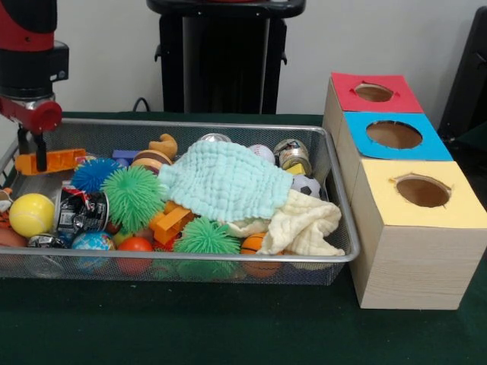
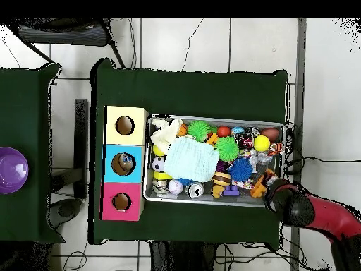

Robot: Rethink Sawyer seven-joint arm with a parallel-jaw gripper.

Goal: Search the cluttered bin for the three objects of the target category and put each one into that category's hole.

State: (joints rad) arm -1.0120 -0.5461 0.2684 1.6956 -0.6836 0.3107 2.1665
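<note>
A green counter (image 1: pixel 228 327) carries a wire mesh bin (image 1: pixel 190 262) heaped with toys, and beside it a row of three wooden boxes, each with a hole on top: yellow (image 1: pixel 422 190), blue (image 1: pixel 394 135), red (image 1: pixel 374 92); a mint cloth (image 1: pixel 224 179) drapes the middle of the heap, a cream cloth (image 1: pixel 308 224) beside it; spiky green balls (image 1: pixel 133 196) and a yellow ball (image 1: pixel 30 214) lie among the clutter; the tool (image 1: pixel 38 156) hangs at the bin's end farthest from the boxes, closed on an orange block (image 1: pixel 52 160).

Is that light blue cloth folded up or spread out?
Spread out: the light blue cloth drapes loosely over toys in the wire bin.
</note>
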